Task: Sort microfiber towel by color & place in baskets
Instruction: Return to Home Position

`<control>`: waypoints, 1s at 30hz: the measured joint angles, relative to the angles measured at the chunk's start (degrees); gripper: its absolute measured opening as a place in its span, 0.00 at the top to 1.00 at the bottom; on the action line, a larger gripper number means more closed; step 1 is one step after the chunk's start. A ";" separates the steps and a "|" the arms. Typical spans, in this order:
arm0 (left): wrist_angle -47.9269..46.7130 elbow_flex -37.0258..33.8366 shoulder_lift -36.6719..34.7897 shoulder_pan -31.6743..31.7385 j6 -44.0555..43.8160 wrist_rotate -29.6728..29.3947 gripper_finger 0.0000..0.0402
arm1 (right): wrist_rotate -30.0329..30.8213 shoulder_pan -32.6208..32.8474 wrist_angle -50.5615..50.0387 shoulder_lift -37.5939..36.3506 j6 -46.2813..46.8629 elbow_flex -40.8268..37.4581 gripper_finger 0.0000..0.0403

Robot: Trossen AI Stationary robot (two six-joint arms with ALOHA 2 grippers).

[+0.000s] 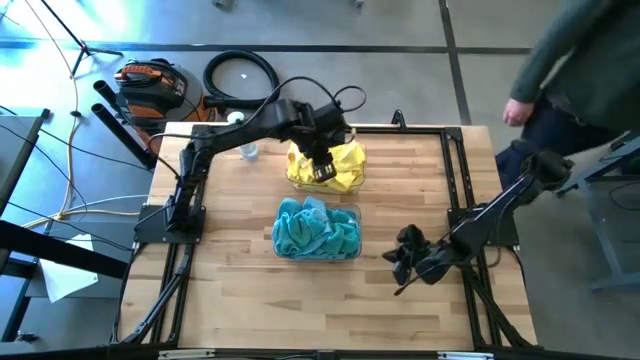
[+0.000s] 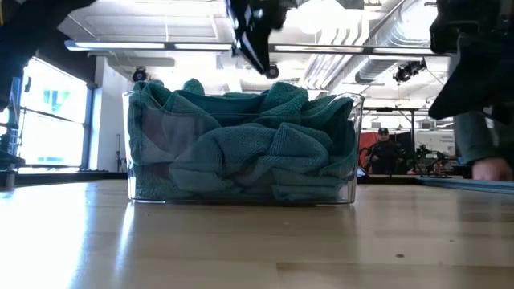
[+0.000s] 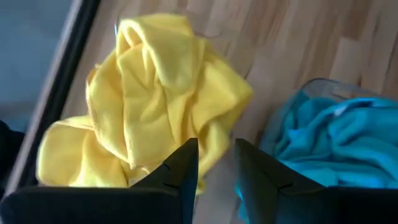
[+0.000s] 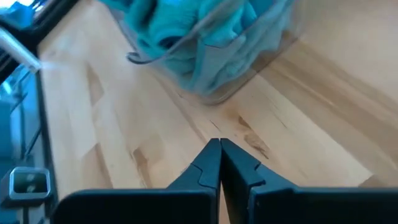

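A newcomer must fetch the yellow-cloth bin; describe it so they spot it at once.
On the wooden table, two clear bins stand mid-table, one behind the other. The wanted bin is the one below the left pincer. It alone holds yellow cloths; its neighbour holds teal cloths.

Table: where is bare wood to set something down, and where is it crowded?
Bare table: between blue towels and left arm's base; between yellow towels and right rail. Crowded: the centre, left gripper over the yellow towels, right gripper just right of the blue.
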 joint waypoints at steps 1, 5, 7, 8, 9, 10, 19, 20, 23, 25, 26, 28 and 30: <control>-0.19 -0.01 -1.06 -1.12 -0.74 -1.41 0.78 | -0.52 -0.02 0.00 -1.50 -1.62 -0.53 0.99; -1.45 -0.03 -4.98 -6.58 -4.09 -6.62 0.81 | -1.71 -0.44 -0.82 -7.39 -7.60 -2.38 0.99; -1.51 -0.86 -6.75 -9.57 -5.96 -9.89 0.84 | -1.89 -0.66 -2.90 -9.69 -10.07 -2.63 1.00; -1.62 -1.68 -7.78 -11.16 -6.84 -11.74 0.86 | -1.93 -0.79 -4.12 -10.76 -11.04 -2.64 1.00; -1.70 -2.84 -8.83 -12.62 -7.87 -13.62 0.88 | -1.92 -0.93 -5.30 -11.71 -11.99 -2.64 1.00; -1.65 -4.30 -10.13 -13.96 -9.09 -15.12 0.91 | -1.95 -1.15 -6.38 -12.55 -12.75 -2.64 1.00; -1.23 -27.18 -24.85 -23.84 -23.85 -20.24 0.99 | -1.95 -1.53 -12.47 -15.79 -13.77 -2.64 0.99; -1.26 -30.28 -26.76 -24.78 -25.58 -20.00 1.00 | -1.93 -1.53 -12.63 -15.79 -14.47 -2.64 0.99; -1.24 -38.82 -31.68 -27.33 -29.61 -17.37 1.00 | -1.50 -1.53 -12.75 -15.79 -19.91 -2.64 0.99; -0.97 -43.65 -34.24 -28.95 -34.05 -16.16 1.00 | -1.27 -1.86 -12.77 -15.79 -25.20 -2.64 1.00; -0.67 -45.94 -35.52 -29.76 -36.14 -15.94 1.00 | -1.26 -2.27 -12.77 -15.79 -27.67 -2.64 1.00; 1.21 -50.72 -38.10 -31.67 -37.76 -16.30 1.00 | -1.93 -3.88 -12.74 -15.79 -31.81 -2.64 1.00; 6.37 -55.83 -41.01 -33.79 -37.82 -17.54 1.00 | -3.42 -5.81 -12.46 -15.79 -34.95 -2.64 1.00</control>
